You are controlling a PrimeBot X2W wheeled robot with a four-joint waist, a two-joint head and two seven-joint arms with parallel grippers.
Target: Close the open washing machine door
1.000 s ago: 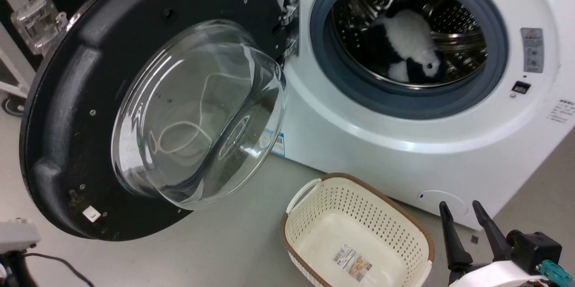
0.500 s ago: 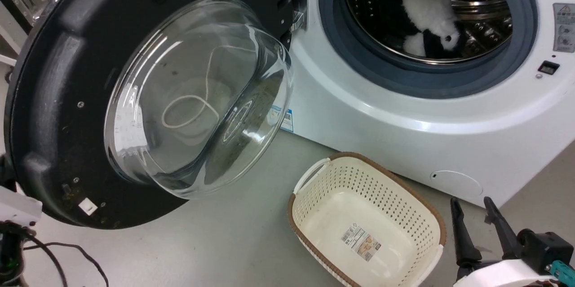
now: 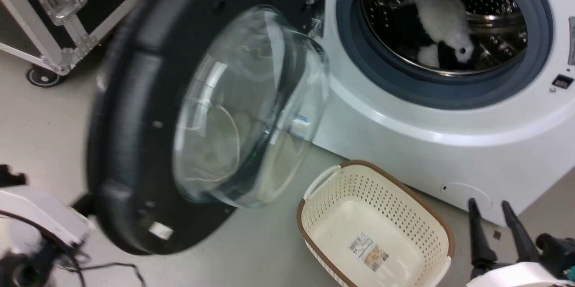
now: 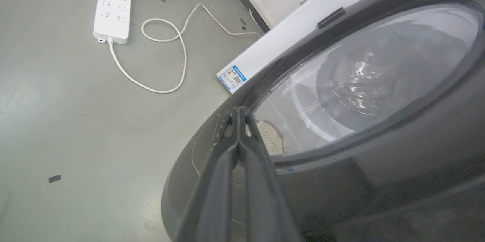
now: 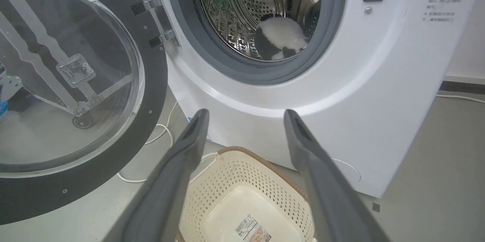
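At left, left hand [image 4: 238,111], fingers pressed together and empty, pushed the washing machine door [image 3: 130,143] from outside. The door had swung partway toward the washing machine [image 3: 404,152] since a second ago, not yet latched, so closing was underway. At right, right hand [image 3: 489,204] was wide, idle near the basket [image 3: 373,233].

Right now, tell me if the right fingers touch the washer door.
Apart. In the head view the right fingers sit far from the door, with the basket between them.

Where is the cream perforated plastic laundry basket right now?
In the head view, the cream perforated plastic laundry basket sits on the floor at lower centre, just in front of the white washing machine, right of its open black-rimmed glass door.
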